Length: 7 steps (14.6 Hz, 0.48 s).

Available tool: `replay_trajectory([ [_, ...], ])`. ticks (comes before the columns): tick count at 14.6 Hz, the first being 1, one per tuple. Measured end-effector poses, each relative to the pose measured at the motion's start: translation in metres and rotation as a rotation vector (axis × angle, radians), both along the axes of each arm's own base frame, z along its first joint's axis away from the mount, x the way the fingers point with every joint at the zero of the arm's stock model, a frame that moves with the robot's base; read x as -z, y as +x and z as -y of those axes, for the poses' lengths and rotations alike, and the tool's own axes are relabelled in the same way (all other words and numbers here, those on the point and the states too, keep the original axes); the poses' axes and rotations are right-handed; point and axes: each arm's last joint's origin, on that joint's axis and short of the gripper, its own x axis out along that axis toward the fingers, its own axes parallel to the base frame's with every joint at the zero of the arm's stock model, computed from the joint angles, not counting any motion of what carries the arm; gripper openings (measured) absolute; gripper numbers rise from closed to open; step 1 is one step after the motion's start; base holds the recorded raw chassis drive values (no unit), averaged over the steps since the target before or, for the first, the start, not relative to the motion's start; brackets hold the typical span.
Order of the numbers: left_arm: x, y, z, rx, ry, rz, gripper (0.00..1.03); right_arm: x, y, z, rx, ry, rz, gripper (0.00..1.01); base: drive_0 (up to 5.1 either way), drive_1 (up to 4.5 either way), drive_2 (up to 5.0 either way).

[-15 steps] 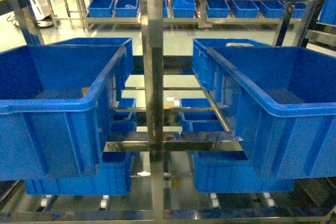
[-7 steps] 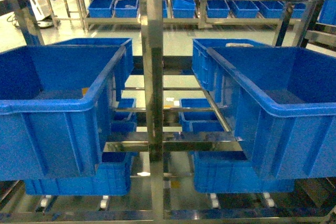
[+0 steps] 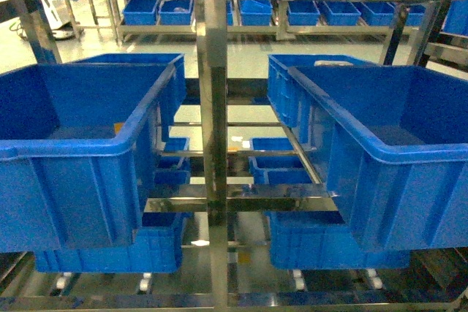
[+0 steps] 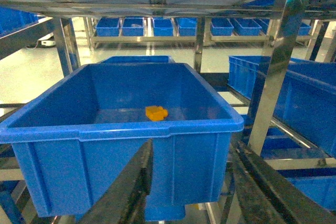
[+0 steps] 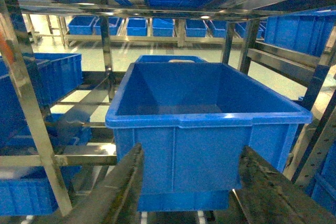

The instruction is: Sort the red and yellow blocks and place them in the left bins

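Note:
An orange-yellow block (image 4: pixel 156 113) lies on the floor of the left bin (image 4: pixel 121 129), toward its far side. From the head view only a sliver of that block (image 3: pixel 117 127) shows over the rim of the left bin (image 3: pixel 73 144). No red block shows in any view. My left gripper (image 4: pixel 191 145) hangs open in front of this bin's near wall, below its rim, holding nothing. My right gripper (image 5: pixel 191 149) is open too, facing the near wall of the right-hand blue bin (image 5: pixel 210 119), whose visible floor is bare. Neither gripper appears in the head view.
A steel rack post (image 3: pixel 213 107) stands between the two bins, with crossbars (image 3: pixel 241 199) under them. The right bin (image 3: pixel 395 153) fills the right side. More blue crates sit behind, below (image 3: pixel 110 250) and on far shelves (image 3: pixel 256 11).

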Motion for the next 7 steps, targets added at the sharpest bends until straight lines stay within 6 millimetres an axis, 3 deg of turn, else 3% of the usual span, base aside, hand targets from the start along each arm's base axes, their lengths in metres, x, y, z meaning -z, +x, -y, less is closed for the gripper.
replay_trajectory([
  [4,0.0,0.0,0.0,0.0,0.0,0.0,0.99,0.0,0.0,0.0,0.0,0.0,0.0,1.0,0.0,0.0,0.0],
  [7,0.0,0.0,0.0,0.0,0.0,0.0,0.98,0.0,0.0,0.0,0.0,0.0,0.0,0.98,0.0,0.0,0.0],
])
